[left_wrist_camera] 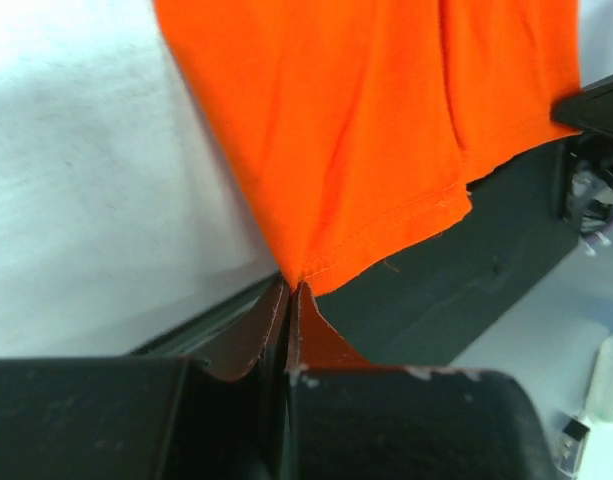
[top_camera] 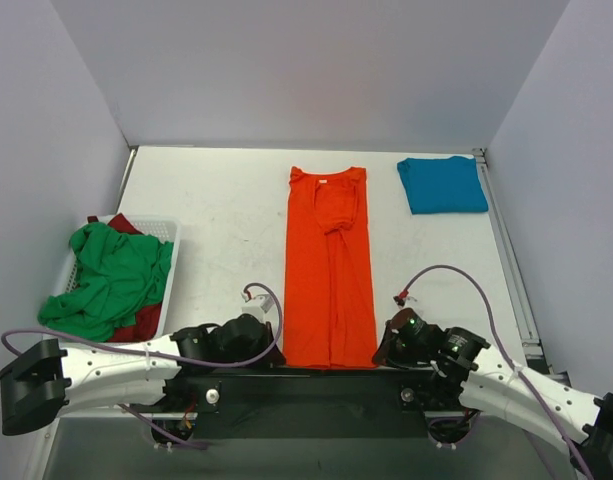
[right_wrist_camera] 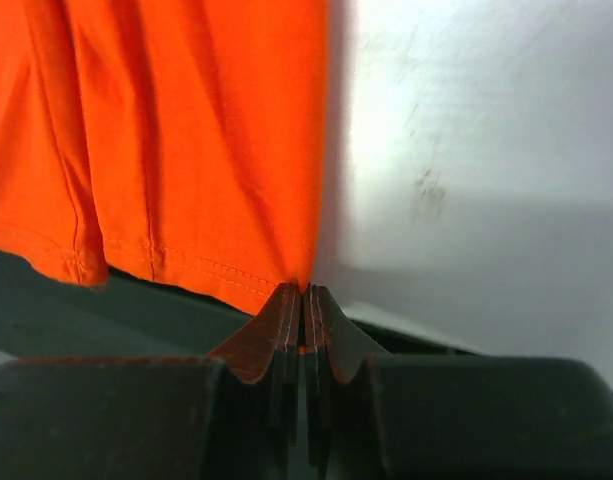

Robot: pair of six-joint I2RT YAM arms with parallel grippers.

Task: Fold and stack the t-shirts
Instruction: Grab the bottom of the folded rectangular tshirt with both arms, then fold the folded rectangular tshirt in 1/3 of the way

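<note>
So the bright orange-red cotton t-shirt (top_camera: 329, 270) is lying in the middle of the white table (top_camera: 226, 230), folded lengthwise into one long narrow strip; the collar end points at the far wall and the sleeves are tucked in on top; the hem sits right at the near edge, partly over the black mounting bar (top_camera: 316, 385) the arms are bolted to.

Both arms are down low at that hem, one on each corner. The left gripper (left_wrist_camera: 290, 300) has its two fingers pressed together on the left hem corner; in the left wrist view the stitched edge runs straight into the tips and orange cloth shows between them. Same deal for the right gripper (right_wrist_camera: 303, 298); its fingers are squeezed on the right hem corner, with a sliver of orange caught in the slit.

The other shirts are well apart from this one. A teal blue t-shirt (top_camera: 442, 185) is folded into a neat rectangle at the far right of the table. On the left, a rumpled green t-shirt (top_camera: 111, 280) is heaped in a white plastic lattice basket (top_camera: 166, 228) and spills over its near side; a dark red t-shirt (top_camera: 144, 325) pokes out from under it.
</note>
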